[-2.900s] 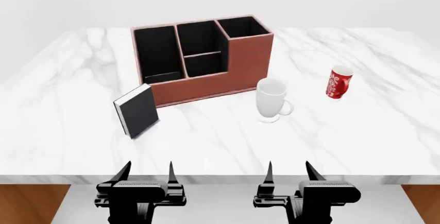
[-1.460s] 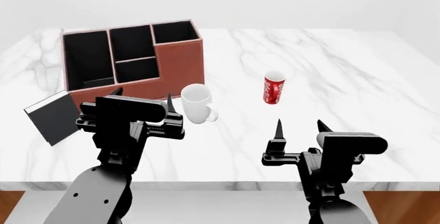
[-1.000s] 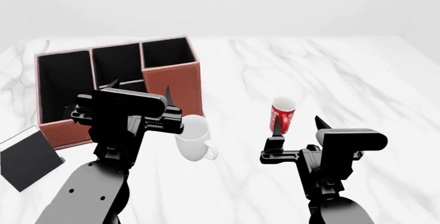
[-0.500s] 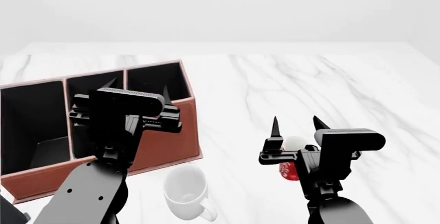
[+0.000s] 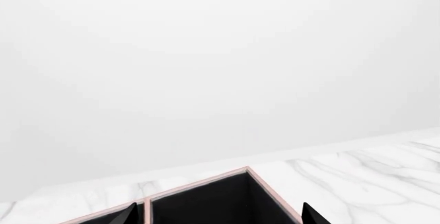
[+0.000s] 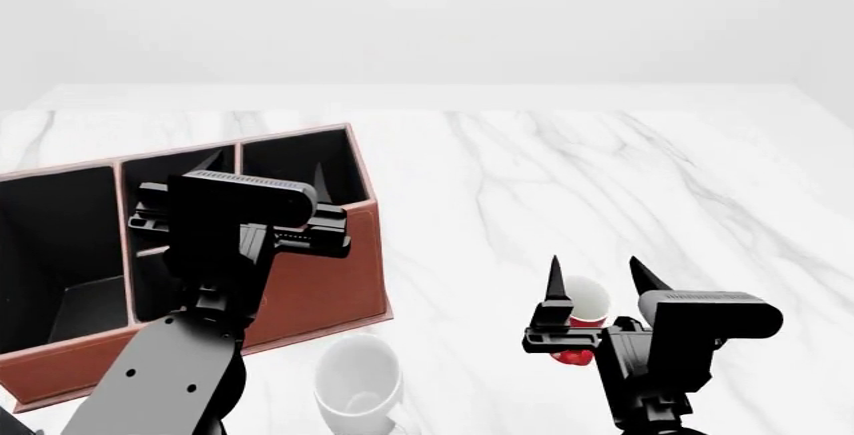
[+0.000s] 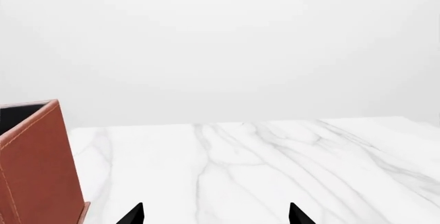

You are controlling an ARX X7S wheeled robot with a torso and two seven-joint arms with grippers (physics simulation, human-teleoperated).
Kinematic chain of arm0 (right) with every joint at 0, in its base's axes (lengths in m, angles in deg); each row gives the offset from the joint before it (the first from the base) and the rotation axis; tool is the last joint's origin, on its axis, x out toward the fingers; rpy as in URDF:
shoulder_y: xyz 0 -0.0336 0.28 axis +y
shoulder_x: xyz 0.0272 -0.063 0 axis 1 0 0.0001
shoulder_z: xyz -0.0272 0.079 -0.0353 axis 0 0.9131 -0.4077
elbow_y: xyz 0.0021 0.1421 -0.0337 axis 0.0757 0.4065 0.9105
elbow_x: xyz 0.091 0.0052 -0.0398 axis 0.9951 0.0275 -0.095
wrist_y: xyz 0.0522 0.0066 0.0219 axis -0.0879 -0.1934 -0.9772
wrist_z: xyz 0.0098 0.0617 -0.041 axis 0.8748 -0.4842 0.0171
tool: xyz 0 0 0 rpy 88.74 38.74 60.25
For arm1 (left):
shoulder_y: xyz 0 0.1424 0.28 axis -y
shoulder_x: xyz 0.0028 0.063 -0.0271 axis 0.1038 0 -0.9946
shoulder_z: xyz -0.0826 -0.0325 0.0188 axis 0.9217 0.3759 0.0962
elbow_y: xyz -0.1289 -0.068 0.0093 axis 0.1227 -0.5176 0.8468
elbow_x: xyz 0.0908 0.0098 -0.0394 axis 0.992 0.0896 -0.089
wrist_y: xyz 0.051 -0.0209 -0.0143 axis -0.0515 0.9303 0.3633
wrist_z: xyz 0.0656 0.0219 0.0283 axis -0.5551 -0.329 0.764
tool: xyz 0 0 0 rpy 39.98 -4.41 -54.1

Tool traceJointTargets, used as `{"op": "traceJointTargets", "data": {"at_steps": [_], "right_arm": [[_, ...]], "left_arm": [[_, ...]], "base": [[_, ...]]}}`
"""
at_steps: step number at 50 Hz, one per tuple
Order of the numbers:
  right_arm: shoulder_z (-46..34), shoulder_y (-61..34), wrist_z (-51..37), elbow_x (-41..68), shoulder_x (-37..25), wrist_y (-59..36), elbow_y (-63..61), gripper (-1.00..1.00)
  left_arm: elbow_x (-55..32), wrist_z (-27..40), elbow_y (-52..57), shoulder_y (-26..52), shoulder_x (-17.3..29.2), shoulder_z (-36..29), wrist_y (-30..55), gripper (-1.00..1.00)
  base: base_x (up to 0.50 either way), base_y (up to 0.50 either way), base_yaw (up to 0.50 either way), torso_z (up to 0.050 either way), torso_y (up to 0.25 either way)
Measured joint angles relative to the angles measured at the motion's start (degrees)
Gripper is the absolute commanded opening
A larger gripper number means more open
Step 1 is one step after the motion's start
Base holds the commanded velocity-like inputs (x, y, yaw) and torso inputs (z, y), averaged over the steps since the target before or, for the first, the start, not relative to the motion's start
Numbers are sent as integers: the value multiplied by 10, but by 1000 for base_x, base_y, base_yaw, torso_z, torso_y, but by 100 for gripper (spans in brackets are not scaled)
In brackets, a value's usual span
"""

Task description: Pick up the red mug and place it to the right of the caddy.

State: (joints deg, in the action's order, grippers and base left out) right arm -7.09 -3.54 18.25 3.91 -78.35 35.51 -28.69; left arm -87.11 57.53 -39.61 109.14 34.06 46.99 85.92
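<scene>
Your small glossy red mug with its white inside (image 6: 585, 307) stands low and right of centre on the veined white marble surface (image 6: 641, 175), partly behind your right gripper (image 6: 595, 282), whose pointed black jaws gape wide. At left, the stitched reddish-brown rectangular caddy (image 6: 320, 285) shows black-lined compartments, and your left gripper (image 6: 266, 172) is spread wide before it. A plain white ceramic mug (image 6: 355, 387) sits at lower centre.

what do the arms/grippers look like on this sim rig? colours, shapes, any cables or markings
Both arms are matte black with rounded dark-grey segments. Left gripper and right gripper each have a boxy black body and two thin, pointed black fingers. No cables, logos or markings are visible. The wrist views show only the black fingertips.
</scene>
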Motion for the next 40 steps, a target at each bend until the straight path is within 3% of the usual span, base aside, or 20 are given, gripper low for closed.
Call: {"op": "traceJointTargets", "data": {"at_steps": [40], "right_arm": [[-1, 106, 3, 4, -18, 45, 30, 100]], "left_arm": [[-11, 12, -9, 1, 9, 1, -8, 100]], "base": [[0, 0, 0, 0, 0]]}}
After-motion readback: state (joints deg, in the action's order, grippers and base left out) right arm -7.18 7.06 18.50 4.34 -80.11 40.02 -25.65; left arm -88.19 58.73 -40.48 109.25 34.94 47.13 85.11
